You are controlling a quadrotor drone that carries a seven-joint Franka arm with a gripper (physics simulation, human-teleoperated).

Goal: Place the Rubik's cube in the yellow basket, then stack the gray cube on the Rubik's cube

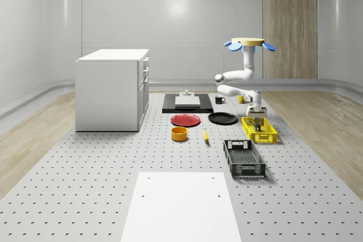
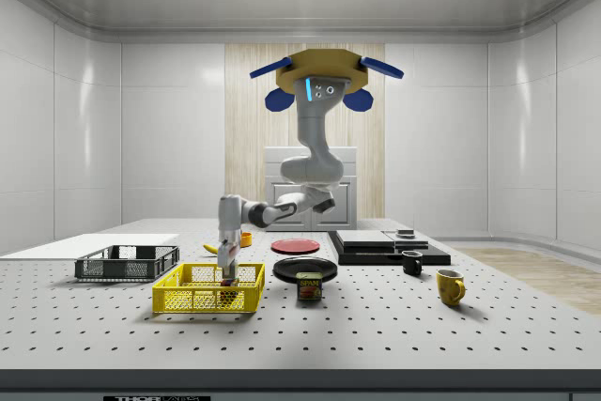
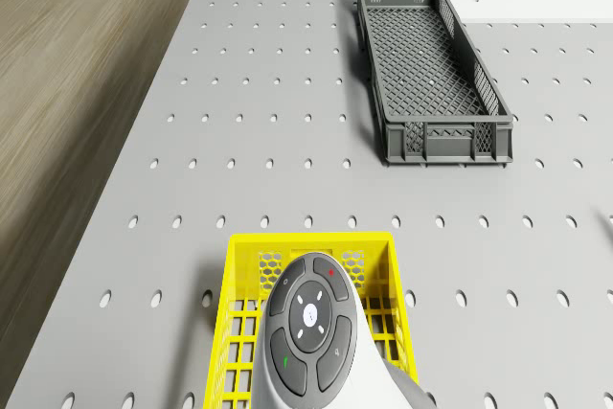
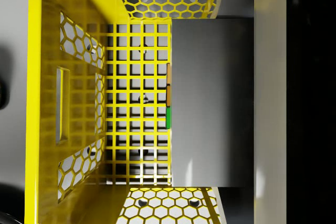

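Note:
The drone [image 1: 249,42] hovers above the table's right side, over the area behind the yellow basket [image 1: 266,138]. Its arm bends down, and the gripper [image 1: 256,118] is lowered inside the basket [image 2: 192,303]. In the wrist view a large plain gray cube [image 4: 212,103] sits within the basket's yellow mesh walls [image 4: 47,98]. Under the gray cube's edge shows a thin strip of the Rubik's cube [image 4: 168,95], with orange and green stickers. In the side view the gripper [image 2: 225,271] is low between the basket walls. From the drone view, the arm's wrist [image 3: 311,332] covers the basket [image 3: 244,256].
A dark grey crate [image 1: 244,160] lies in front of the basket. A black plate [image 1: 222,118], red plate [image 1: 185,120], orange bowl [image 1: 179,134] and banana [image 1: 205,135] lie to its left. A white cabinet [image 1: 113,89] stands far left. A can [image 2: 309,286] and yellow mug [image 2: 451,285] stand nearby.

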